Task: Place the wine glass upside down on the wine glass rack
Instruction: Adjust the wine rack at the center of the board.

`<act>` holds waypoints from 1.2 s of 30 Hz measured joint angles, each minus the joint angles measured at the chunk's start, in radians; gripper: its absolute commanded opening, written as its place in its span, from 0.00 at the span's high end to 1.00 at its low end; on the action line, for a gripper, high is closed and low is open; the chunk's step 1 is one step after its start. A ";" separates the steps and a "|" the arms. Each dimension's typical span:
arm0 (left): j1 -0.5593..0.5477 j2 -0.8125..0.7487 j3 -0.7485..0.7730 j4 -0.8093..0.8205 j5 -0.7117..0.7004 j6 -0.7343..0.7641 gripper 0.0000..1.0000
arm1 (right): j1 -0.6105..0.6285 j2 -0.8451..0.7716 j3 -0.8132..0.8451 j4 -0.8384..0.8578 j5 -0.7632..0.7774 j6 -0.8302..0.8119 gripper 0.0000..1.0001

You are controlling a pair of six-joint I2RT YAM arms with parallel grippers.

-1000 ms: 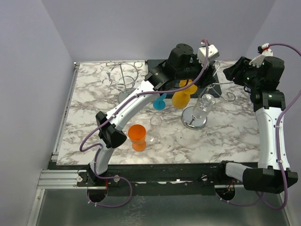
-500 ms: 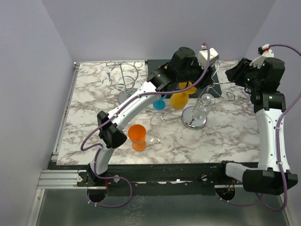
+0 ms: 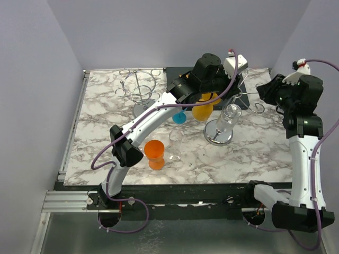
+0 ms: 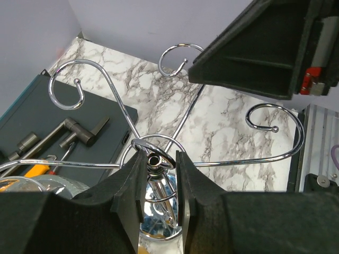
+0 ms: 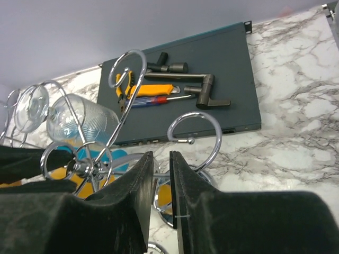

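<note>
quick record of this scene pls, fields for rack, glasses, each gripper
rack: wine glass rack, chrome, right of centre
near rack: clear wine glass, yellow glass, blue glass; seating unclear
left gripper: fingers flank the rack's top post, grip unclear
right gripper: fingers nearly together by a rack hook, grip unclear
loose on table: orange glass, second clear glass
also: spare rack back left, tool tray behind
</note>
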State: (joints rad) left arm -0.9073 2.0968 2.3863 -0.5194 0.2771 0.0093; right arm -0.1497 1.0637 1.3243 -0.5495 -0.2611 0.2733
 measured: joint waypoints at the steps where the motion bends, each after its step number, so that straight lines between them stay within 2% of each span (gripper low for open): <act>1: 0.000 0.000 0.000 0.000 -0.002 0.004 0.78 | 0.000 -0.012 -0.010 0.001 -0.006 0.001 0.77; 8: 0.000 0.000 -0.003 0.002 -0.006 0.021 0.80 | 0.000 -0.095 -0.085 -0.028 -0.056 0.025 0.80; 13: 0.000 -0.014 -0.033 0.023 -0.009 0.037 0.81 | 0.000 -0.110 -0.070 -0.071 -0.066 0.032 0.61; 16: 0.000 -0.037 -0.064 0.026 -0.009 0.040 0.81 | 0.000 -0.085 0.006 -0.090 -0.071 0.040 0.49; 26: 0.000 -0.064 -0.105 0.042 -0.009 0.056 0.81 | 0.000 0.119 0.218 -0.037 -0.137 0.043 0.27; 31: 0.000 -0.064 -0.105 0.043 -0.010 0.061 0.81 | 0.000 0.262 0.240 -0.035 -0.164 0.022 0.27; 36: 0.000 -0.064 -0.105 0.043 -0.009 0.063 0.81 | 0.000 0.326 0.240 -0.005 -0.230 0.025 0.28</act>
State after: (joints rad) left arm -0.9073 2.0327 2.2810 -0.4763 0.2680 0.0723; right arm -0.1501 1.3895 1.5642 -0.5541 -0.4911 0.2981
